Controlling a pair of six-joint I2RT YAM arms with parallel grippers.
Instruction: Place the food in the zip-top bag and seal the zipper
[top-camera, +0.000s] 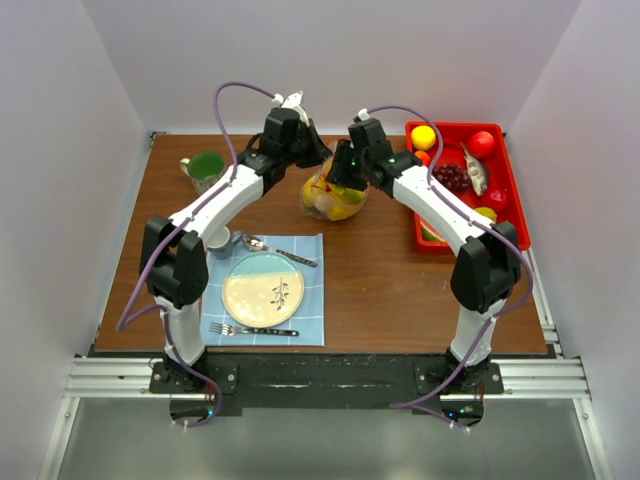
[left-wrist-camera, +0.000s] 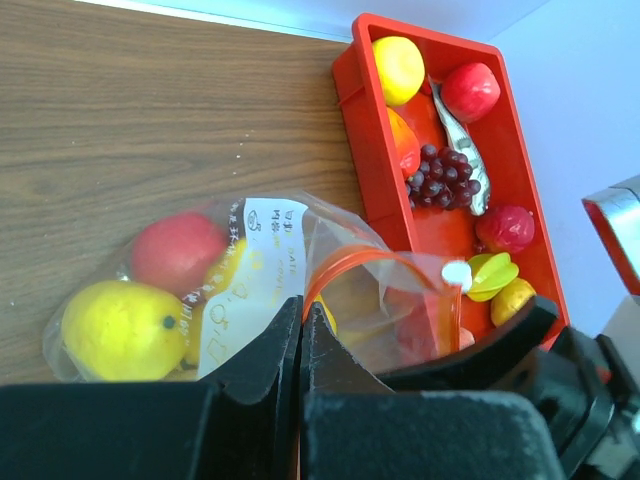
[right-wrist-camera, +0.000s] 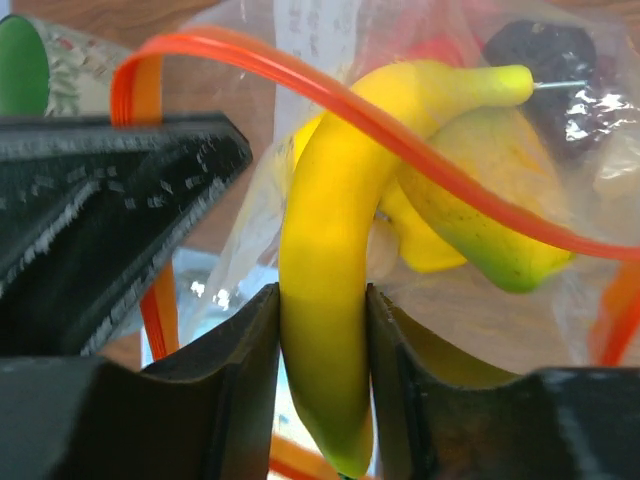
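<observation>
2 arms meet over the zip-top bag (top-camera: 335, 198), which sits toward the back middle of the worktop (top-camera: 380, 290), between a green mug (top-camera: 205, 168) and the red tray (top-camera: 512, 215).

The left fingers (left-wrist-camera: 285, 345) are pressed together on the bag's rim and appear to pinch it, so the zipper (left-wrist-camera: 370, 258) arches up as an open loop. The right fingers (right-wrist-camera: 255, 340) clamp a yellow banana (right-wrist-camera: 330, 250) by its lower part. Its upper end has passed under the zipper strip and lies among the pieces inside.

The step in hand looks like loading, with this piece near its drop. A yellow lemon (left-wrist-camera: 120, 328) and a red fruit (left-wrist-camera: 178, 250) already lie in the bag. Grapes (left-wrist-camera: 445, 172), a yellow ball (left-wrist-camera: 398, 66), a red piece (left-wrist-camera: 470, 90) and a few more wait in the tray.

The next move calls for the right fingers to part and back out without dragging the strip, while the left pinch keeps the mouth up. More fetching comes after that, and sealing is some way off.

The worktop is dark wood grain. Nearer the arm bases, a blue checked mat (top-camera: 305, 325) carries a plate (top-camera: 262, 290), a fork (top-camera: 250, 330) and a spoon (top-camera: 275, 249). Plain white walls close in the back and both sides.
</observation>
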